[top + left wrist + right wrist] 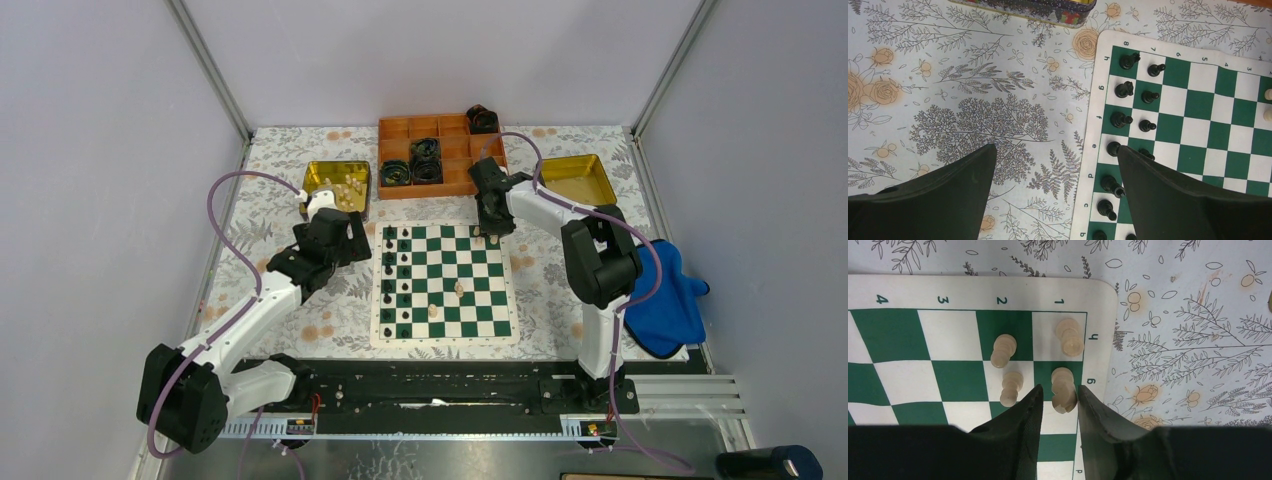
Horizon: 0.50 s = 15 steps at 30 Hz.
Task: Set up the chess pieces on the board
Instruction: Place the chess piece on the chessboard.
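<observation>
Right pincer (pixel 1058 397) straddles a cream-white turned chess piece (pixel 1064 390) standing near the corner of the flat green-and-white chessboard (pixel 1100 315). Jaws are slightly apart, with a sliver of gap on one side, not clamped. Three more cream pieces (pixel 1004 351) at 10–12 o'clock. Pincer body hides the squares at 6. Board edge at 3, floral tabletop (pixel 1198 340) beyond. Left pincer (pixel 1055 149) gapes wide over the tabletop beside the board. One finger covers some black pieces (pixel 1122 90).
</observation>
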Each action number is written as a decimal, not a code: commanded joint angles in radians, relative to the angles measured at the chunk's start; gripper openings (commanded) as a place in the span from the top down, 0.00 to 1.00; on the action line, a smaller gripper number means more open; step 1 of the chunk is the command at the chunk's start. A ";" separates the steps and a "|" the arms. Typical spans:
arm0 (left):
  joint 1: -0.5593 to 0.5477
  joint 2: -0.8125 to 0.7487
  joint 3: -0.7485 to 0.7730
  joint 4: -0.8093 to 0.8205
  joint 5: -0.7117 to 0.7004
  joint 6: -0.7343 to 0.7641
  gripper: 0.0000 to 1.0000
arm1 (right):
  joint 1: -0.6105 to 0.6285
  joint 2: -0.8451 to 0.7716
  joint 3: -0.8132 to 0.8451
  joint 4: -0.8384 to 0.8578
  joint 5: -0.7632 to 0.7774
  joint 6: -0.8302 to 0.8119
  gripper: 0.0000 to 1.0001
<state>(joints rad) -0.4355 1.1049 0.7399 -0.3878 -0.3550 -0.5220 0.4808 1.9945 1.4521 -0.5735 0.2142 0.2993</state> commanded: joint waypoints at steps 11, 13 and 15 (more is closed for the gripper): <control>0.009 0.006 -0.013 0.060 0.002 -0.011 0.01 | -0.009 -0.037 0.041 0.003 0.006 -0.018 0.56; 0.009 0.004 -0.014 0.062 0.002 -0.012 0.01 | -0.009 -0.056 0.050 -0.003 0.015 -0.023 0.56; 0.009 0.003 -0.015 0.064 0.002 -0.013 0.01 | -0.009 -0.077 0.060 -0.011 0.022 -0.028 0.55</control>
<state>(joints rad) -0.4355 1.1088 0.7395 -0.3870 -0.3546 -0.5224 0.4786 1.9942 1.4563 -0.5709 0.2173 0.2916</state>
